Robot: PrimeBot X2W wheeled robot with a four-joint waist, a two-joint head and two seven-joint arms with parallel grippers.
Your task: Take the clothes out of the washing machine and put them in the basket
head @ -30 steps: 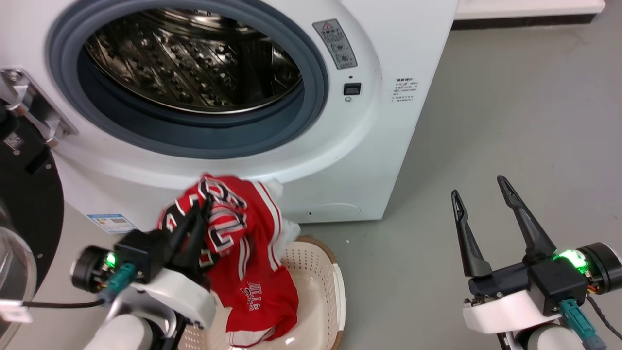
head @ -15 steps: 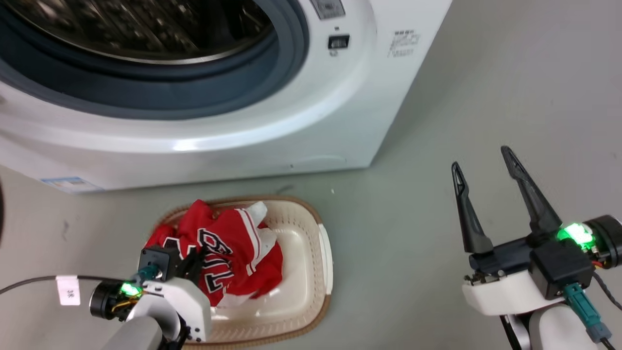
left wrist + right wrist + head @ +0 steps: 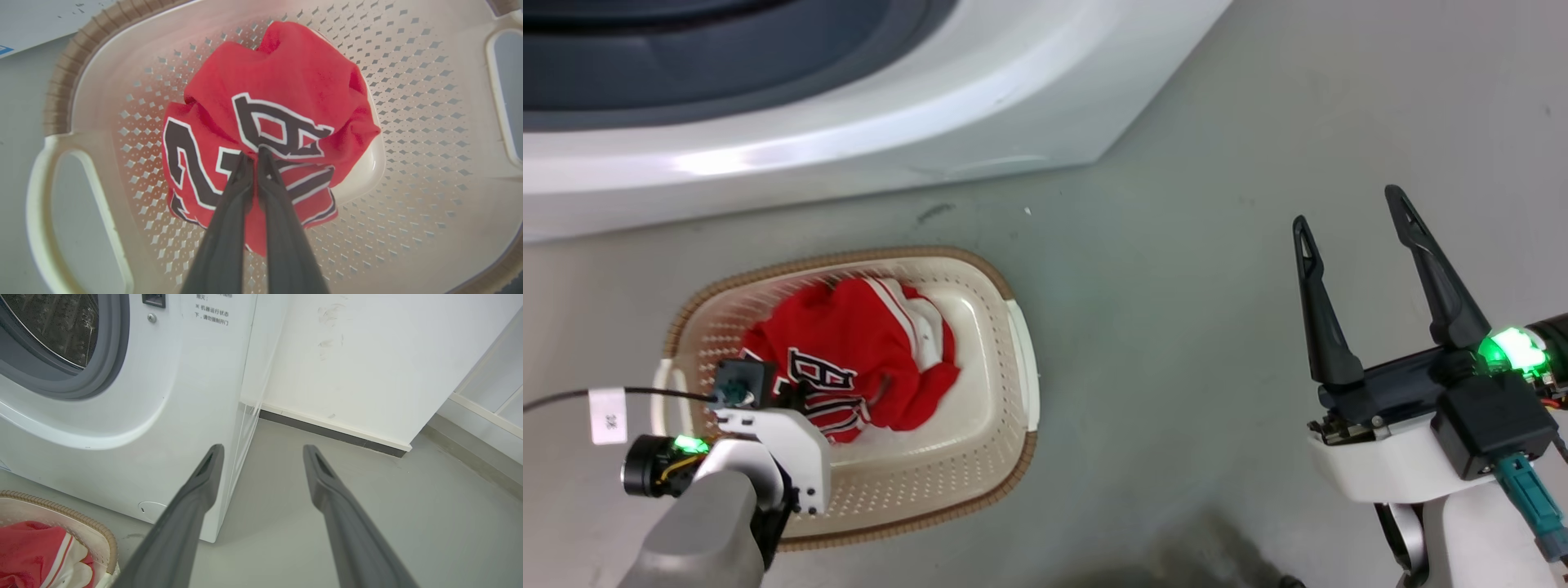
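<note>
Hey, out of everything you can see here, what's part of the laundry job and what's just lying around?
Part of the job:
clothes, lying in the basket
basket
washing machine
left gripper, shut on the clothes
right gripper, open, holding nothing

Just there:
grey floor
white wall
skirting board
cable tag

White wrist shells point(image 3: 1380, 474), long dark tapered fingers point(image 3: 1327, 327).
Right gripper point(image 3: 1347, 208), lower right: black block point(image 3: 1490, 433), green light point(image 3: 1511, 347), teal plug point(image 3: 1531, 498). Left gripper point(image 3: 251, 157): grey forearm point(image 3: 703, 531), black cable point(image 3: 670, 394) with white tag point(image 3: 607, 415).
</note>
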